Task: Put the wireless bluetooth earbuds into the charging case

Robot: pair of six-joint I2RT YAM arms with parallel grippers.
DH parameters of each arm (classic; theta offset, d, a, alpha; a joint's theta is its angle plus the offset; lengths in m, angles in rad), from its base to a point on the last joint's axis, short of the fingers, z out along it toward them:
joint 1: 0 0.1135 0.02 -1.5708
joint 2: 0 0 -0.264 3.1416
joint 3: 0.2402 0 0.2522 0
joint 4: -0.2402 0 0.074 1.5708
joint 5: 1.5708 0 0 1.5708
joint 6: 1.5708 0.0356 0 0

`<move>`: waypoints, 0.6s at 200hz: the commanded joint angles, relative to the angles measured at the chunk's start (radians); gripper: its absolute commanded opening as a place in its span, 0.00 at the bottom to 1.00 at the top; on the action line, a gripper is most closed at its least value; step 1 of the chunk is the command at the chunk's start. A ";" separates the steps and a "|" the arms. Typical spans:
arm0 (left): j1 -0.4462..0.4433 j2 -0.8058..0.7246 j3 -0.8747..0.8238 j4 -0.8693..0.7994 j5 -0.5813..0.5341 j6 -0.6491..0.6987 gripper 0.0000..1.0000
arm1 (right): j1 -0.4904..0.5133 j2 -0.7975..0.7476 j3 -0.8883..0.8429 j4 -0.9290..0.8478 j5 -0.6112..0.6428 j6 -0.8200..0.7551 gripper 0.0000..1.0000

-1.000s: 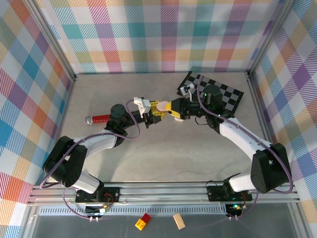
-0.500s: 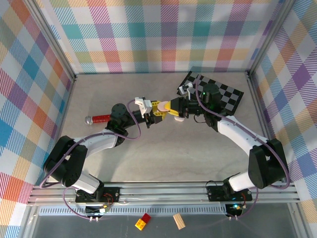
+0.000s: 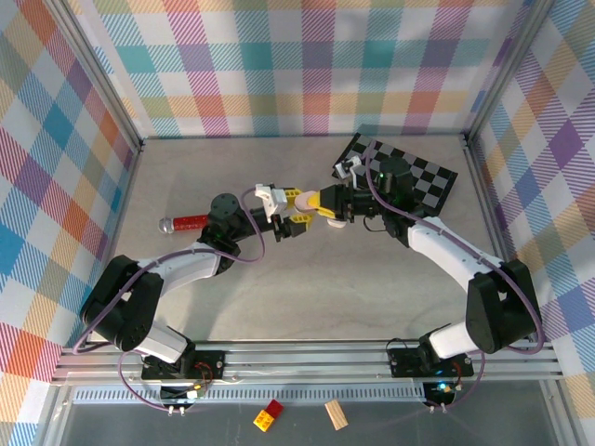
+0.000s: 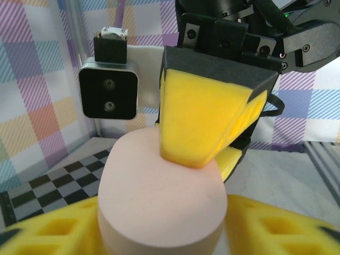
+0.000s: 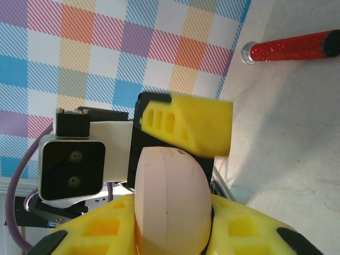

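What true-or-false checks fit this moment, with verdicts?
1. The right gripper is shut on the pink charging case. True.
2. The case rests on the checkerboard mat. False: it is between the two grippers, away from the mat.
3. A red glittery stick lies on the table, left of the grippers. True.
4. The left gripper grips the red stick. False: it is open, at the case.

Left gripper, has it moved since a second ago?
Yes. The left gripper has opened around the pink case, staying equally far from the red pen.
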 commanded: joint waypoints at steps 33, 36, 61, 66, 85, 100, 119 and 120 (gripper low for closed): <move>-0.011 -0.068 -0.037 -0.079 -0.003 0.027 0.95 | -0.042 -0.024 -0.037 -0.079 0.080 -0.117 0.19; -0.010 -0.073 -0.040 -0.089 -0.005 0.033 0.96 | -0.047 -0.023 -0.044 -0.083 0.085 -0.120 0.19; -0.011 -0.110 -0.050 -0.249 -0.025 0.104 1.00 | -0.072 -0.004 -0.085 -0.143 0.140 -0.184 0.19; -0.012 -0.117 -0.052 -0.281 -0.033 0.122 1.00 | -0.074 0.002 -0.092 -0.165 0.155 -0.207 0.19; -0.013 -0.140 -0.051 -0.410 -0.063 0.187 1.00 | -0.087 0.036 -0.119 -0.207 0.198 -0.253 0.19; -0.012 -0.156 -0.050 -0.502 -0.078 0.234 1.00 | -0.098 0.068 -0.142 -0.196 0.213 -0.262 0.19; -0.011 -0.166 -0.042 -0.626 -0.094 0.292 1.00 | -0.104 0.113 -0.163 -0.184 0.231 -0.279 0.19; -0.011 -0.167 -0.041 -0.633 -0.095 0.295 1.00 | -0.104 0.116 -0.164 -0.184 0.232 -0.280 0.19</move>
